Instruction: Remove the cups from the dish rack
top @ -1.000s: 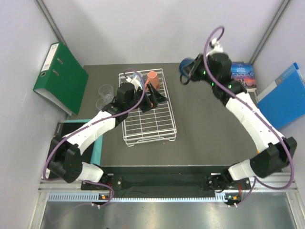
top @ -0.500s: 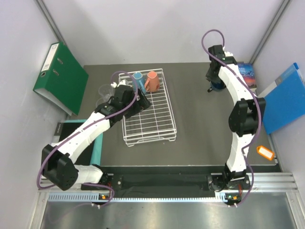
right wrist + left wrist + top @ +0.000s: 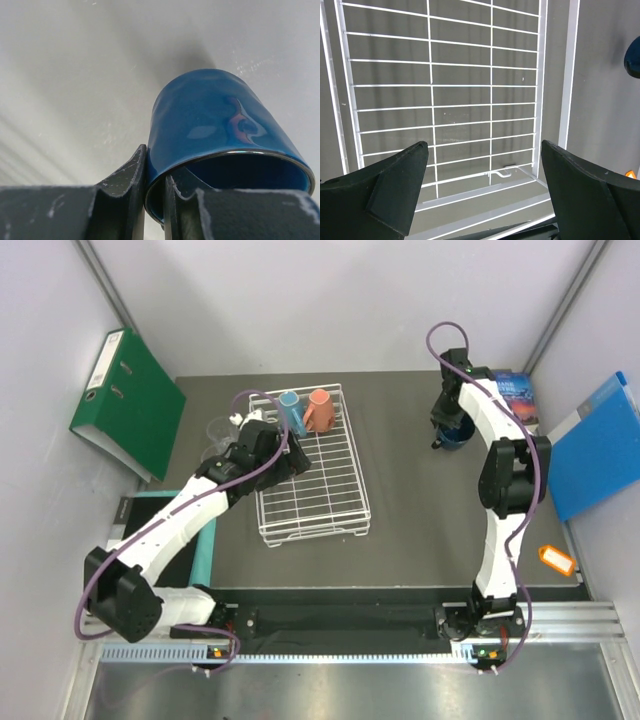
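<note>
The white wire dish rack (image 3: pixel 315 534) lies mid-table, with a light-blue mug (image 3: pixel 290 406) and an orange mug (image 3: pixel 320 409) standing at its far end. Two clear glasses (image 3: pixel 217 439) stand on the table left of the rack. My left gripper (image 3: pixel 292 457) hovers open over the rack's left part; the left wrist view shows only bare grid (image 3: pixel 470 100) between its fingers (image 3: pixel 385 195). At the far right my right gripper (image 3: pixel 155 185) is shut on the rim wall of the dark-blue mug (image 3: pixel 220 125), one finger inside and one outside. The dark-blue mug (image 3: pixel 456 437) is still a little above the table surface.
A green binder (image 3: pixel 125 400) leans at the far left. A book (image 3: pixel 515 398) and a blue folder (image 3: pixel 600 445) lie just right of the dark-blue mug. An orange tag (image 3: pixel 555 558) lies near the right edge. A teal-edged tray (image 3: pixel 200 545) sits at the near left.
The right arm swung right and is lowering the dark-blue mug towards the table near the book. The left gripper drew back left from the mugs, still open.
</note>
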